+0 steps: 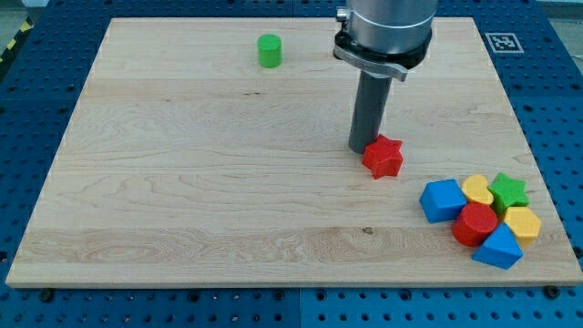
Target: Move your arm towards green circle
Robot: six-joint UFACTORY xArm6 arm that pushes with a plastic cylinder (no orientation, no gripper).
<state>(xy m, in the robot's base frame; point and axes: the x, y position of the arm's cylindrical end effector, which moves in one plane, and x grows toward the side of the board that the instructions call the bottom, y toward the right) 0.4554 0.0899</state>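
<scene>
My tip (362, 149), a bare rod pinching nothing, touches the red star (383, 156) mid-frame; the green cylinder (269, 50) sits far upper left.

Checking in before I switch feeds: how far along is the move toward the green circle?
Done: nothing that shows. In hand: my tip sits mid-board, right beside the red star, on its left. Left: nearly the whole approach, since the green circle stands alone near the view's top, up and to the left of the tip, with bare board between them.
</scene>
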